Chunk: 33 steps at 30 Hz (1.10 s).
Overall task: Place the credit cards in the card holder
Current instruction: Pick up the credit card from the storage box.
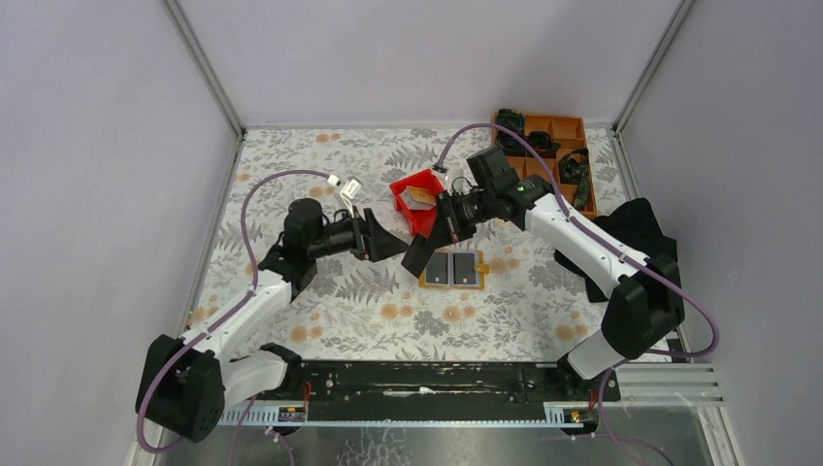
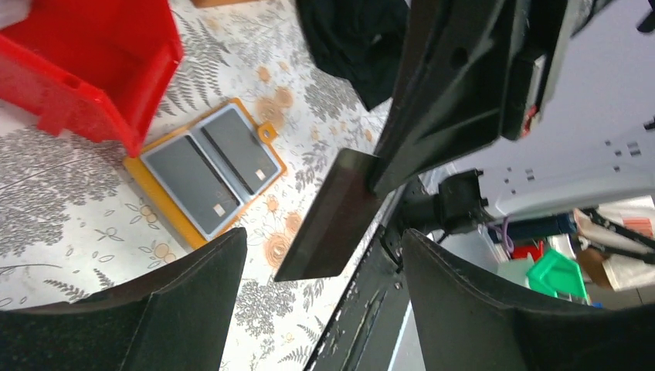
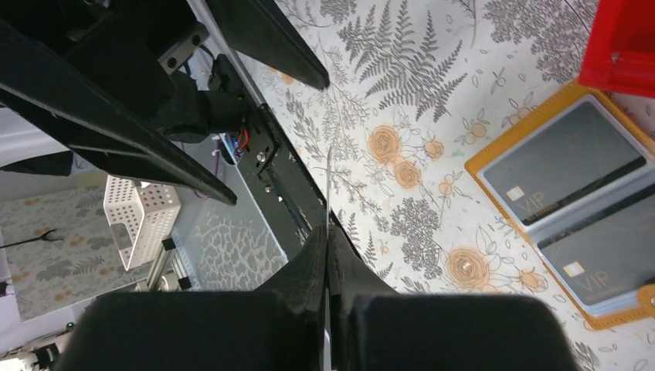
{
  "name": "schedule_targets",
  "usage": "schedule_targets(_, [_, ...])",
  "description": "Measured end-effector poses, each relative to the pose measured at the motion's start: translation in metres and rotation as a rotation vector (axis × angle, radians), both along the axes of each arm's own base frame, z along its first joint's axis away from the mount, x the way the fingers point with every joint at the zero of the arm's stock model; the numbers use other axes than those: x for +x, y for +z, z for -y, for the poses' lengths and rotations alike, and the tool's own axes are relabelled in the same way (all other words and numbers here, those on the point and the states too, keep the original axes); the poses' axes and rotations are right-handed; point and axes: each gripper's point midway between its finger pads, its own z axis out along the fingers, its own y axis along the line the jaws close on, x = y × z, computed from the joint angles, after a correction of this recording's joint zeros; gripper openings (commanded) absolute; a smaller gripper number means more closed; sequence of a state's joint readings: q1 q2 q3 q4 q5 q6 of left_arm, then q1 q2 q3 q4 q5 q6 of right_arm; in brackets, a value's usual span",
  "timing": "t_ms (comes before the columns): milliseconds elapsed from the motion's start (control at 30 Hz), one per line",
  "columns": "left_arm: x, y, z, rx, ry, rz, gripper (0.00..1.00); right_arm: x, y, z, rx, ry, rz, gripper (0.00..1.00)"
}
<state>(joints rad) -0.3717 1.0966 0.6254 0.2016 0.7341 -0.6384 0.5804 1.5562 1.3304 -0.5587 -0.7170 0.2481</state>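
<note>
Our right gripper (image 3: 327,239) is clenched on a credit card (image 2: 332,216); its long axis points toward our left gripper (image 1: 390,243), which is spread wide just before it.

A red bin (image 1: 423,221) stands in the middle of the flowered desk (image 1: 388,311). At the far right corner lies an orange-brown compartment tray (image 1: 566,126) holding dark parts. A black cloth (image 1: 636,228) lies beside it.

Bin: red box-shaped plastic bin (image 2: 93,69), glossy to my eye.
Card: thin dark grey rectangular card (image 2: 328,220), smooth with a slight sheen.
Tabletop: fern-printed tabletop (image 2: 62,178), matt.
Fingers: black plastic fingers (image 2: 178,309), matt.
</note>
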Motion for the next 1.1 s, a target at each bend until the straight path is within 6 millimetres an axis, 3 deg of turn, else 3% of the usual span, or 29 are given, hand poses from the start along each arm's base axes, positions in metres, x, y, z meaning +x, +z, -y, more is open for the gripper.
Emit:
schedule_targets(433, [-0.028, -0.011, 0.005, -0.041, -0.125, -0.052, 0.69, -0.012, 0.021, -0.013, 0.129, 0.079, -0.046, 0.00])
schedule_targets(567, [-0.032, -0.009, 0.007, -0.056, -0.154, -0.061, 0.64, -0.014, 0.019, -0.017, 0.165, 0.113, -0.084, 0.00])
schedule_targets(800, [-0.037, -0.008, 0.011, -0.083, -0.203, -0.081, 0.40, -0.022, 0.003, -0.020, 0.183, 0.150, -0.174, 0.00])
schedule_targets(1033, [-0.042, -0.011, 0.012, -0.102, -0.241, -0.118, 0.04, -0.020, 0.006, -0.021, 0.209, 0.158, -0.185, 0.00])
schedule_targets(1100, [-0.043, -0.008, 0.013, -0.113, -0.253, -0.108, 0.00, -0.018, 0.005, -0.021, 0.210, 0.154, -0.184, 0.00])
